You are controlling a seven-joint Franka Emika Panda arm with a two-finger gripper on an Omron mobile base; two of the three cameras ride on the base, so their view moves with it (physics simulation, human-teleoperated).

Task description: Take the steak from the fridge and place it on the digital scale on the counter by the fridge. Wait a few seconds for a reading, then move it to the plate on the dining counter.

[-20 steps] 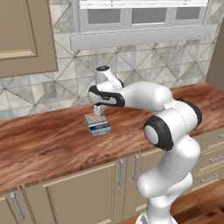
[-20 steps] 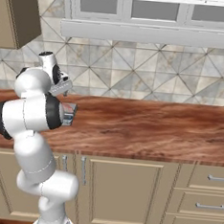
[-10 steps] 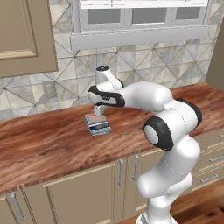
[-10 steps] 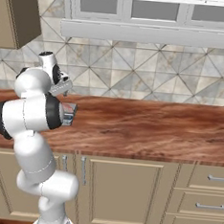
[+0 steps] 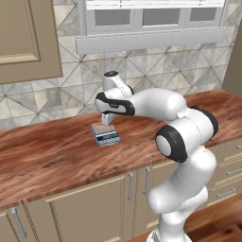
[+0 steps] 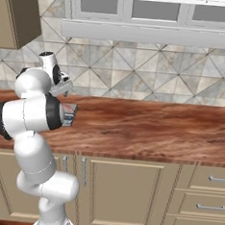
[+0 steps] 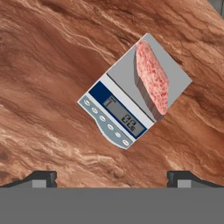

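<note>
- The gripper (image 7: 112, 177) hangs above the scale, fingers spread wide: the hand view shows one dark tip (image 7: 41, 178) at the lower left and the other at the lower right, with bare wood between them and nothing held.
- In the left base view the gripper (image 5: 108, 119) sits directly over the scale, clear of it; the white arm reaches out from the lower right.
- The steak (image 7: 152, 77) lies flat on the scale's grey platform, released. It sits diagonally across the platform, one end close to the display, and appears to lie wholly within the platform edges.
- The scale (image 7: 131, 99) rests on the counter (image 7: 48, 74), turned at an angle to the hand view. Its dark display strip is lit with digits; the value is too small to read with confidence.
- Judged stage: the weighing pause. The steak is out of the fridge and on the scale; the transfer to the plate is not yet done.
- Recommendation for the wait: hold the hand off the platform so nothing loads it.
- Recommendation for the pick: turn the wrist so the fingers close across the steak's short width, descend straight, and stop short of pressing on the platform.
- Risk: a skewed grip could drag the scale or tip the slab.
</note>
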